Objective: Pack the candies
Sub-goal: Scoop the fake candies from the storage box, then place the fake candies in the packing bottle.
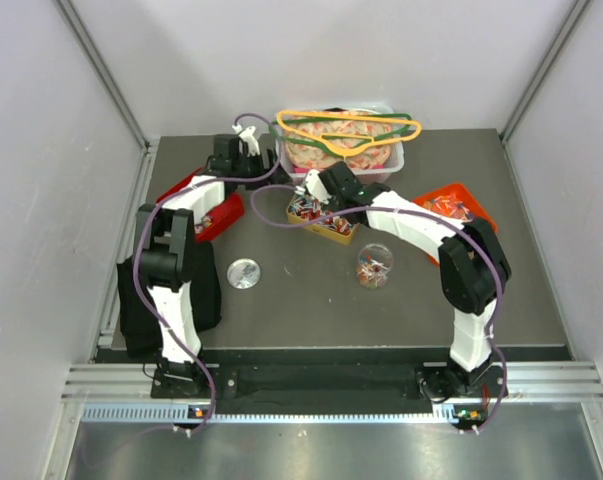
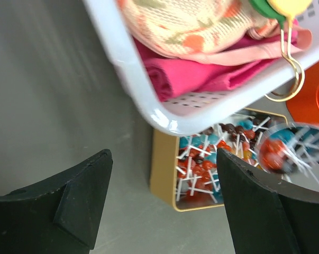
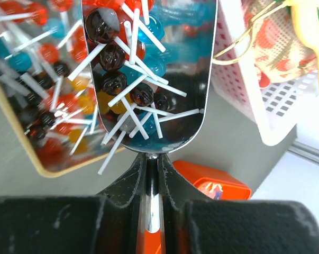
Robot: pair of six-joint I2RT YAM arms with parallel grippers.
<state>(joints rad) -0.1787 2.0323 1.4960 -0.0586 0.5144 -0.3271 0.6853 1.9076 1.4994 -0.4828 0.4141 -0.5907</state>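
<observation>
The right gripper (image 3: 148,177) is clamping the slim handle of a shiny metal scoop (image 3: 188,124), which is carrying glossy round candies (image 3: 114,55) on thin white sticks at the shallow yellow tray (image 2: 162,164). More candies are lying heaped in that tray, and some are sitting in a clear round jar (image 1: 374,266) nearby. The left gripper (image 2: 162,203) is hovering with its black wedge-shaped fingers wide apart, beside the perforated white plastic basket (image 2: 127,69).

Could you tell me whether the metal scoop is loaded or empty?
Loaded: the scoop, held by the right gripper, carries several candies in its bowl.
</observation>
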